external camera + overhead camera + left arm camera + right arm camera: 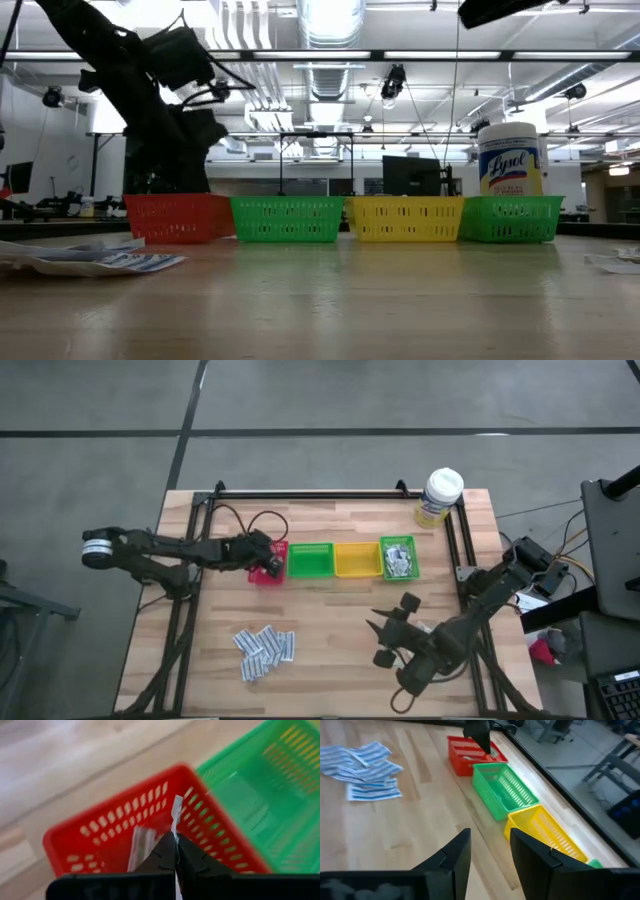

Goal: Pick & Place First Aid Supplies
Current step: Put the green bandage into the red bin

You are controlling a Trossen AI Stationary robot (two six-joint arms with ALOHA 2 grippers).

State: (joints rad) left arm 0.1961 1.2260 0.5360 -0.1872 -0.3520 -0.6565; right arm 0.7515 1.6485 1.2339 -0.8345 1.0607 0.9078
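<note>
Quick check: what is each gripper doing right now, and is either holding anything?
Left gripper: shut on a thin white sachet, above the red bin.
Right gripper: open, holding nothing, over bare table.

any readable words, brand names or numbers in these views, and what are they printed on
"Lysol" – on the label of the white-lidded yellow plastic wipes tub behind the far green bin; the smaller lines under it are too blurred to read.
Print on the flat white-blue sachets piled on the wooden table: too small to read.
Nothing readable on the red, green or yellow slotted plastic bins.
</note>
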